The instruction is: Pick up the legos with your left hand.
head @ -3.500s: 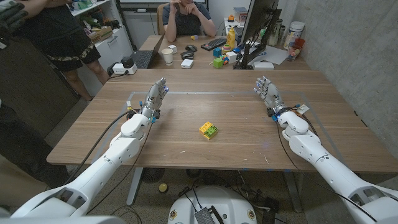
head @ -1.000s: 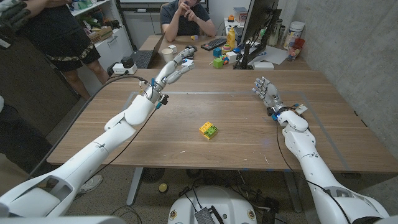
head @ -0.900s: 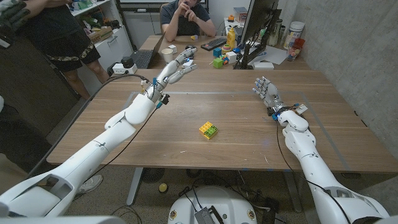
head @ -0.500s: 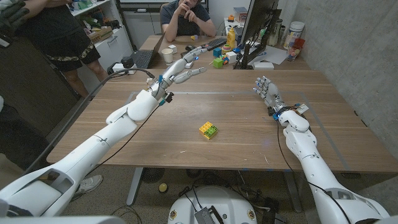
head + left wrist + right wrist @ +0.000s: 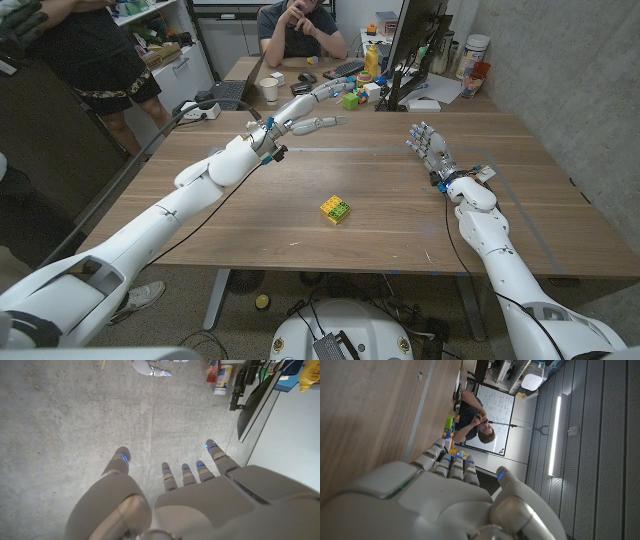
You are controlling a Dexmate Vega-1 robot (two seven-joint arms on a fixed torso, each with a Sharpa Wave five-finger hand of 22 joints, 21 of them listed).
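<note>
step: reach, not yet grasped | legos (image 5: 336, 209) mid-table, untouched | left hand (image 5: 305, 112) raised beyond legos, fingers wide, empty, likely lining up approach | right hand (image 5: 428, 150) well right of legos, fingers apart, idle

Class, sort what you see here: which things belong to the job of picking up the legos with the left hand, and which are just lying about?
Belongs to the job:
- legos, mid-table
- left hand, raised, fingers spread, empty

Just lying about:
- right hand, open, idle
- paper cup on the far desk
- keyboard
- monitor
- yellow bottle
</note>
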